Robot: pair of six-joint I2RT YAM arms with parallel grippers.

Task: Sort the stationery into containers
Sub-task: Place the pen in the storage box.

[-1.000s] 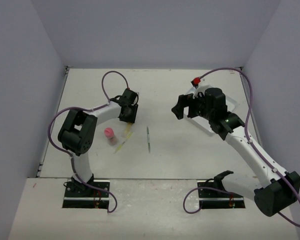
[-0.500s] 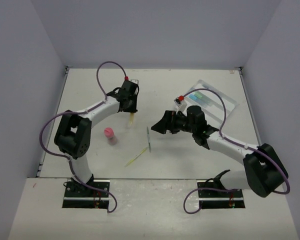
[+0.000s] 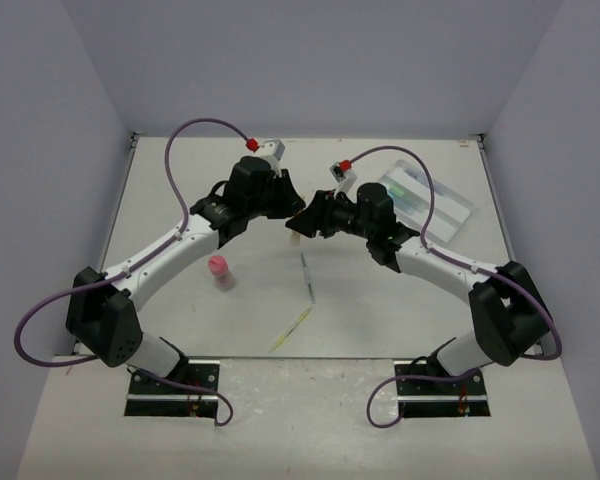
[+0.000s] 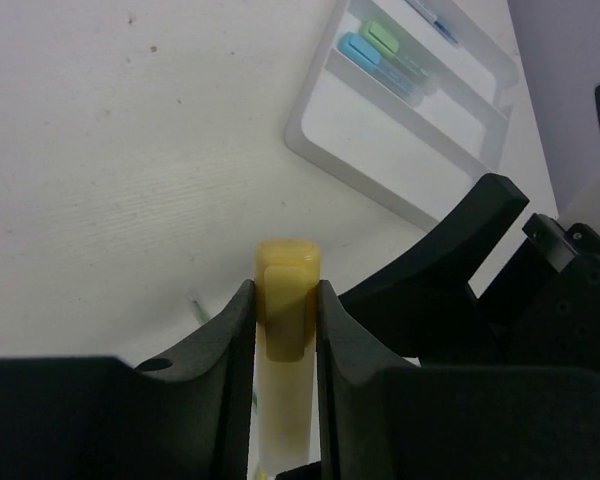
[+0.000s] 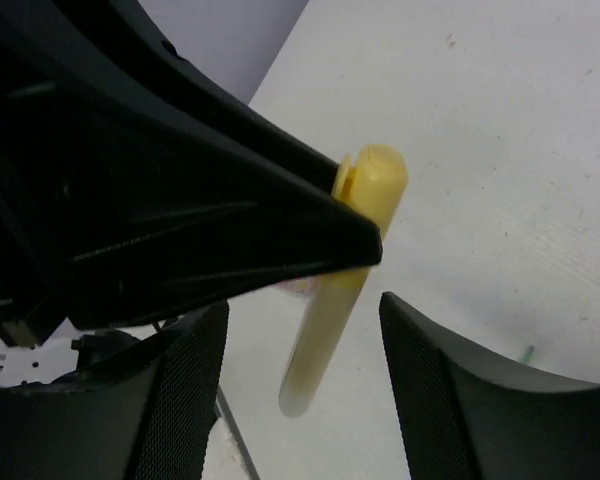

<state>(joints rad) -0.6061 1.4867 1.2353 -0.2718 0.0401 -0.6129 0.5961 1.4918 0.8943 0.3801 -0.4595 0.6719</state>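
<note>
My left gripper (image 4: 285, 290) is shut on the yellow marker (image 4: 288, 262), which it holds off the table at mid-table (image 3: 294, 237). My right gripper (image 5: 302, 310) faces it tip to tip. Its jaws stand apart on either side of the marker's (image 5: 325, 330) lower part, with a gap on each side. The clear three-compartment tray (image 3: 458, 213) lies at the back right. It holds a green stick (image 4: 385, 40) and a light-blue stick (image 4: 365, 55). On the table lie a pink cylinder (image 3: 219, 270), a slim grey pen (image 3: 306, 273) and a thin yellow-green pen (image 3: 292, 329).
White walls close off the table on the left, back and right. Both arm bases sit on the near edge. The left arm's purple cable (image 3: 195, 135) loops high over the back of the table.
The left arm has carried the marker right to mid-table. The right gripper has swung left from the tray to meet it and its jaws have narrowed. The yellow-green pen has slid nearer.
</note>
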